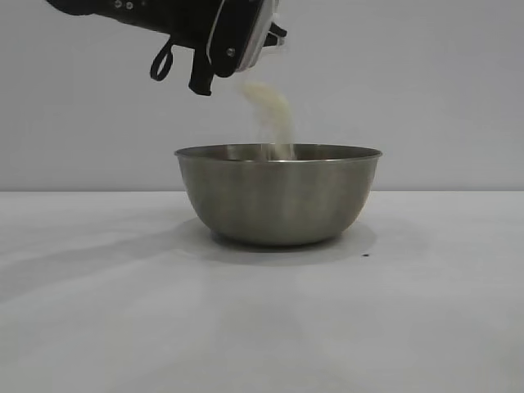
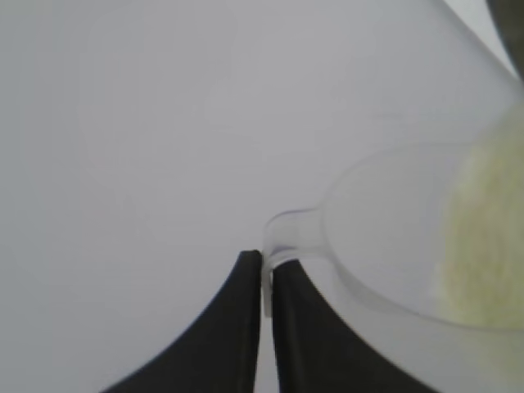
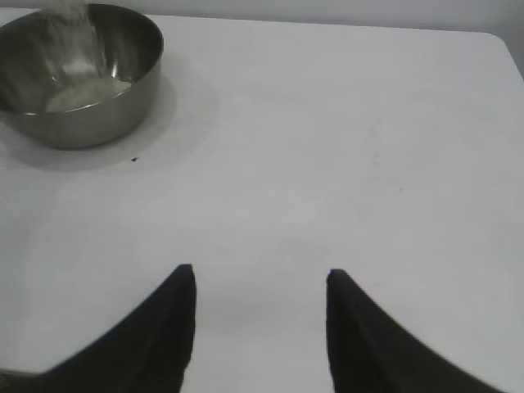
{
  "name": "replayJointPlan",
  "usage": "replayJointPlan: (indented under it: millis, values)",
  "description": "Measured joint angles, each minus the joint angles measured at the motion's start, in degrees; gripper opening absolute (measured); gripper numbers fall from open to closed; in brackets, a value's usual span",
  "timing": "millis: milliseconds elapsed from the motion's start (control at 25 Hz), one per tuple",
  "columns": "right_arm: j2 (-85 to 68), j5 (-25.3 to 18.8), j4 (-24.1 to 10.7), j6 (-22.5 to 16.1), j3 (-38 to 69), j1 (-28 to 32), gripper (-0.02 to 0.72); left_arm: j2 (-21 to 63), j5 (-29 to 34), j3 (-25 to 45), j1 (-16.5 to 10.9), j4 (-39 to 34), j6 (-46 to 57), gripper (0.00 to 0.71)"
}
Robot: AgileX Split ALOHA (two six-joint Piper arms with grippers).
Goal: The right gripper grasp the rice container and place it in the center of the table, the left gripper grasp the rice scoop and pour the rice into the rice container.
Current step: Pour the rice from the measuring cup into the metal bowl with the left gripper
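The steel rice container (image 1: 278, 196) stands in the middle of the white table (image 1: 98, 319). Above its left half my left gripper (image 2: 267, 264) is shut on the handle of the clear rice scoop (image 2: 385, 237), which is tipped over. Rice (image 1: 272, 115) streams down from the scoop into the bowl, and more rice (image 2: 483, 237) still lies inside the scoop. In the right wrist view the rice container (image 3: 78, 74) holds a small pile of rice (image 3: 82, 92). My right gripper (image 3: 260, 280) stands open over bare table, well away from the bowl.
The table's far edge and rounded corner (image 3: 491, 41) show in the right wrist view. A small dark speck (image 1: 365, 255) lies on the table beside the bowl.
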State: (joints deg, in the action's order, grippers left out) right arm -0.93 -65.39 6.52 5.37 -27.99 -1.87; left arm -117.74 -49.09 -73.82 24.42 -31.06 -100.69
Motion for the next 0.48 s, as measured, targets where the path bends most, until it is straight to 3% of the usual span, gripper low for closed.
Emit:
replayJointPlan:
  millis: [480]
  values:
    - [0.0,0.0,0.0,0.0,0.0,0.0,0.315,0.0,-5.6,3.6,0.0,1.1,-3.8,0.0]
